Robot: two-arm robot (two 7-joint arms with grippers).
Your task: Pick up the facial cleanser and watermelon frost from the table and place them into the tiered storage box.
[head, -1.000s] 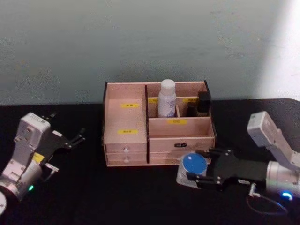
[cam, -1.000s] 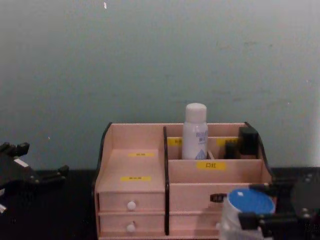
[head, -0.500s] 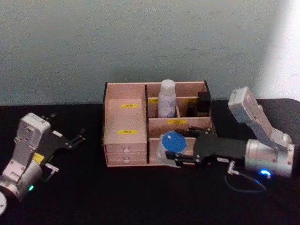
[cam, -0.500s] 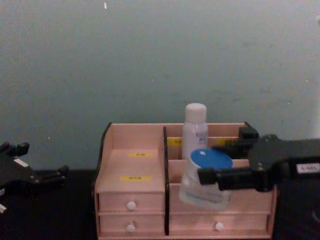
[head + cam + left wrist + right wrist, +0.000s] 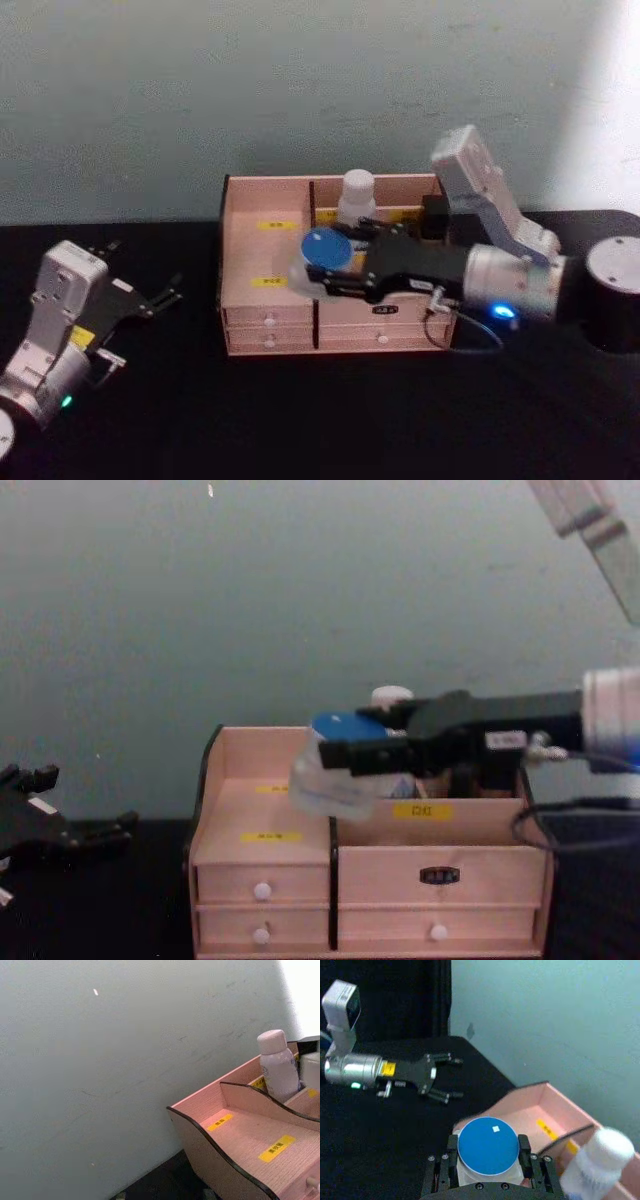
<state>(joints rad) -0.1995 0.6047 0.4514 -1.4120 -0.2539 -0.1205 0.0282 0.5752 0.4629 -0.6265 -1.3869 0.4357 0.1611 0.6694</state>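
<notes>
Black worktop (image 5: 300, 420) carries the tiered storage box (image 5: 270, 310). The right pincer (image 5: 335, 268) is clamped on a blue-lidded jar (image 5: 322, 250), held in the air above the box's centre divider. The left pincer (image 5: 145, 275) sits spread wide, well left of the box. A white bottle (image 5: 357, 195) stands upright in the box's back compartment.

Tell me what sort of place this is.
Probably a robot test bench: a black-covered table against a bare pale wall, with a tiered storage box staged on it. The right gripper holds a blue-lidded jar over the box; the left gripper is open at the left.
</notes>
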